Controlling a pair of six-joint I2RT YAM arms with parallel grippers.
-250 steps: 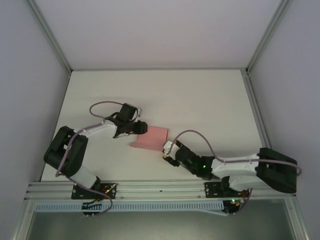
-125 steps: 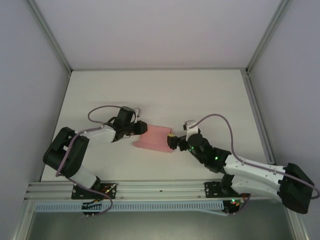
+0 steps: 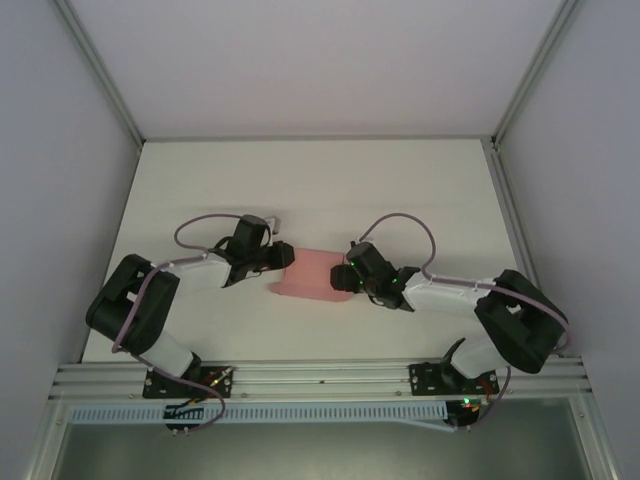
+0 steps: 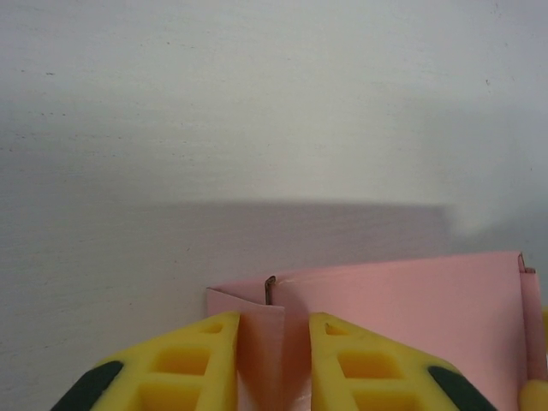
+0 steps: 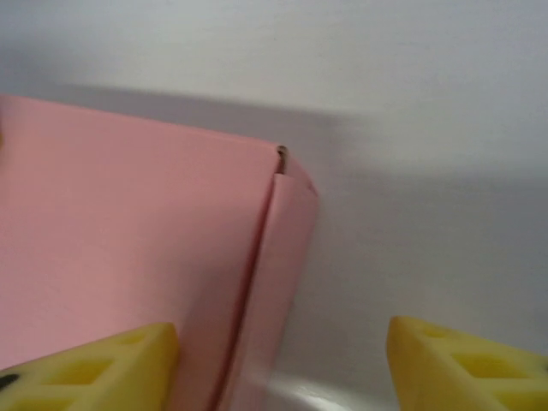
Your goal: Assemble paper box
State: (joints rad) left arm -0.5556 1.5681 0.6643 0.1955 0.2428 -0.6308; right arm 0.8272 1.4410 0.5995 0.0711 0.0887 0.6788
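Note:
The pink paper box [image 3: 314,276] lies in the middle of the white table, between my two grippers. My left gripper [image 3: 286,259] is at the box's left end. In the left wrist view its yellow fingers [image 4: 193,364] stand partly open around a folded end flap of the paper box [image 4: 402,295], which fills most of the narrow gap between them. My right gripper [image 3: 346,276] is at the box's right end. Its jaws [image 5: 282,368] stand wide apart, straddling the folded right edge of the paper box [image 5: 128,240] without pinching it.
The white table [image 3: 400,190] stretches beyond the box to the back and both sides. Grey enclosure walls and aluminium posts [image 3: 100,75] border it. A metal rail [image 3: 320,375] runs along the near edge by the arm bases.
My right arm has shifted back a little and turned at the box's right end. The left gripper has shifted slightly while keeping the left end, and the box now looks about the same size.

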